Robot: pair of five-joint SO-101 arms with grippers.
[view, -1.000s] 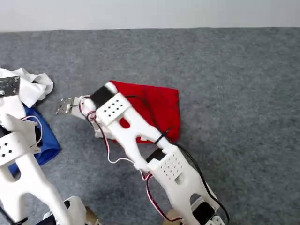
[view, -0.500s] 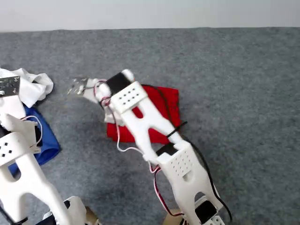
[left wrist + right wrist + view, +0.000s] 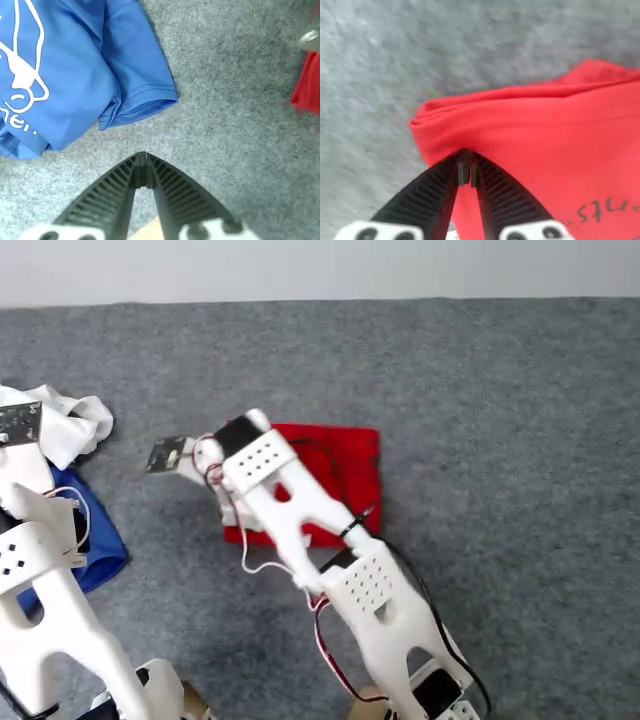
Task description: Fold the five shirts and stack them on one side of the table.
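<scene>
Now right gripper [image 3: 465, 172], jaws pinching red shirt [image 3: 545, 150] edge, dips back worktop-ward [image 3: 500, 390]; fold nearly set. Left gripper [image 3: 145, 170] jaws closed, empty.

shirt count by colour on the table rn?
Red fabric shirt: 1
Blue fabric shirt with white print: 1
White crumpled fabric shirt: 1, could be more bunched together, can't tell
Total: 3

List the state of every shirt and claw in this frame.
Red shirt: folded, lying flat.
Blue shirt: rumpled, not neatly folded.
White shirt: crumpled in a heap.
Left claw: shut, empty.
Right claw: shut, tips at the red shirt's edge.
</scene>
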